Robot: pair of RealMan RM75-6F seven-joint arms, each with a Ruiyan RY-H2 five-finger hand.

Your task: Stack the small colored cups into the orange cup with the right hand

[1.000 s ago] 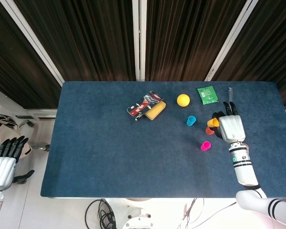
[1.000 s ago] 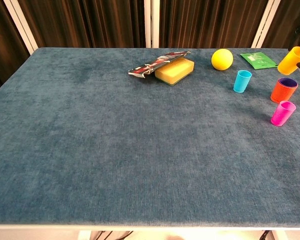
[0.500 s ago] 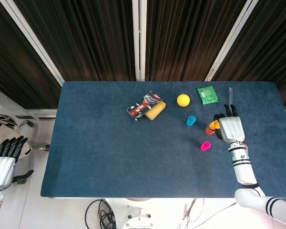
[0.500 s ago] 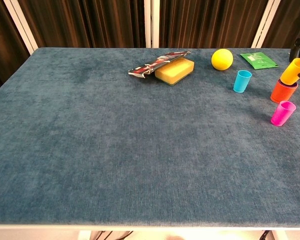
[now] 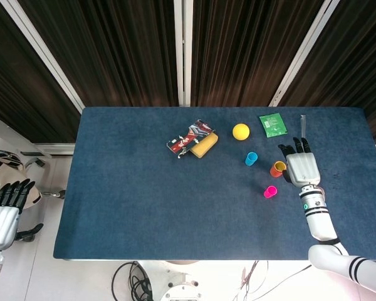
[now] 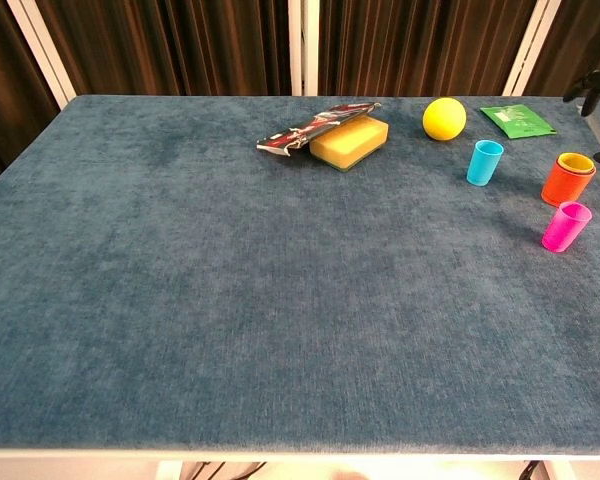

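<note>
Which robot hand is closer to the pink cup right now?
Right. The right robot hand hovers just beyond the pink cup, beside the orange cup; the left robot hand hangs off the table's far left edge.

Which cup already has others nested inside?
The orange cup beside the right hand: a yellow rim shows inside it. The blue cup and pink cup stand alone.

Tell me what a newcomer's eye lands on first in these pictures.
The bright cups near the right edge of the blue table catch the eye first: the orange cup with a yellow cup nested inside, a pink cup in front of it and a cyan cup to its left. The right hand is just beside the orange cup, holding nothing. Further back lie a yellow ball and a yellow sponge.
</note>
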